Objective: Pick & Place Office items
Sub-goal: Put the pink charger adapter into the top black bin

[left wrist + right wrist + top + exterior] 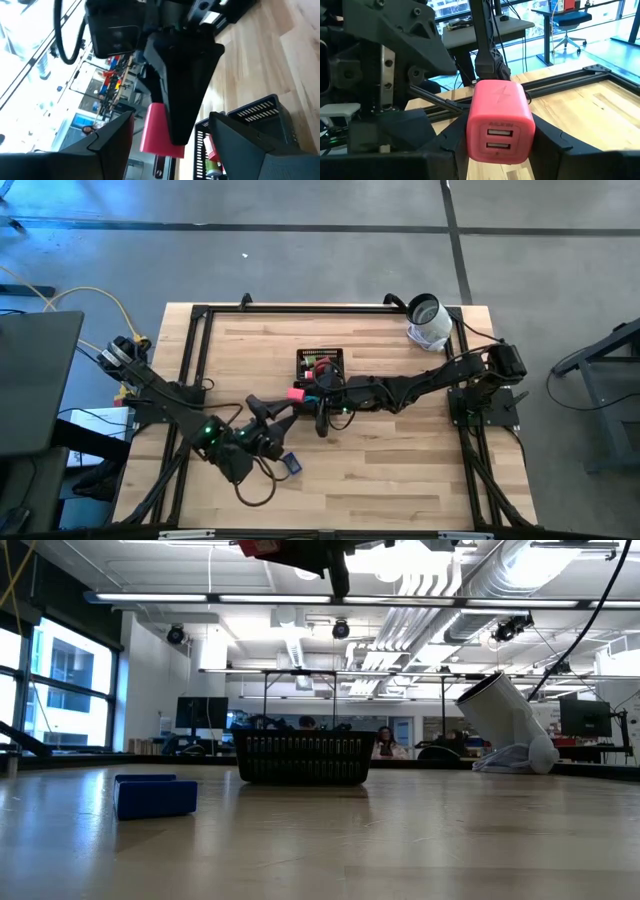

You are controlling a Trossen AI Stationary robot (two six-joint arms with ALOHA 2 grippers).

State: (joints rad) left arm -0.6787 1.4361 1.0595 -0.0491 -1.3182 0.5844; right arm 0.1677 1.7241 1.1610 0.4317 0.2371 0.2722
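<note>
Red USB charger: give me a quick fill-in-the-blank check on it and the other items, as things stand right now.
1. The red USB charger is clamped in the ___ gripper.
2. Its facing side shows ___ USB ports.
3. The blue block lies on the table, ___ the black mesh tray.

Missing words: right; two; outside

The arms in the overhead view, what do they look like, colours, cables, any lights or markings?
Both arms are dark, nearly black, built of chunky jointed segments. The left arm shows small green lights near its wrist and a black cable looping below it. The right arm also has a green light by its wrist. Each gripper, left and right, has two dark wedge-shaped fingers. No markings are readable.
</note>
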